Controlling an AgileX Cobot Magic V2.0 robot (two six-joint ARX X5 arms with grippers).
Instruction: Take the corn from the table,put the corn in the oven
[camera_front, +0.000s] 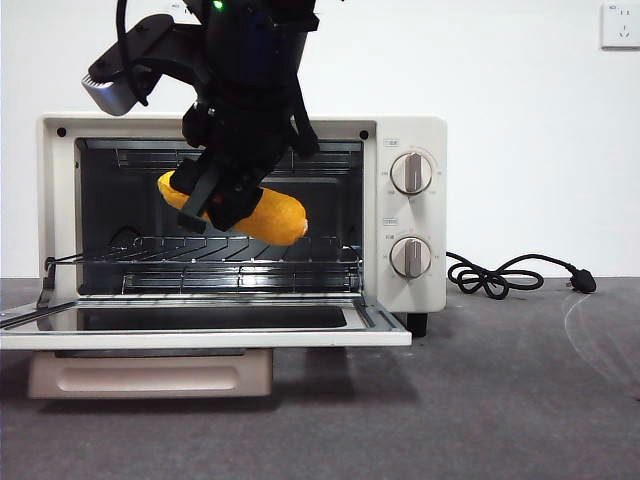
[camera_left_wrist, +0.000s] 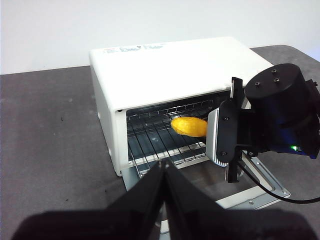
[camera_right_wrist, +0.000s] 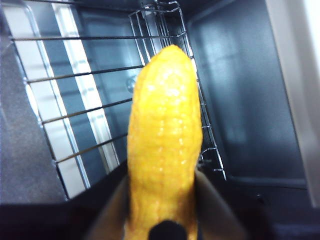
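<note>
The cream-white oven (camera_front: 405, 130) stands with its glass door (camera_front: 200, 325) folded down flat. My right gripper (camera_front: 222, 200) reaches into the oven mouth from above and is opening around the glossy yellow corn (camera_front: 272, 216), letting it go tilted a little above the wire rack (camera_front: 200, 255). In the right wrist view the corn (camera_right_wrist: 162, 145) sticks out between the jaws over the wire rack (camera_right_wrist: 75, 115). From the left wrist view the oven (camera_left_wrist: 165, 70), the corn (camera_left_wrist: 189, 126) and the other arm (camera_left_wrist: 280, 115) show. My left gripper (camera_left_wrist: 164, 167) hangs shut well back from the oven, holding nothing.
The oven's black power cord (camera_front: 510, 275) lies coiled on the dark grey table (camera_front: 500, 400) to the right of the oven. Two round knobs (camera_front: 411, 173) sit on the oven's right panel. A wall socket (camera_front: 620, 25) is at the upper right.
</note>
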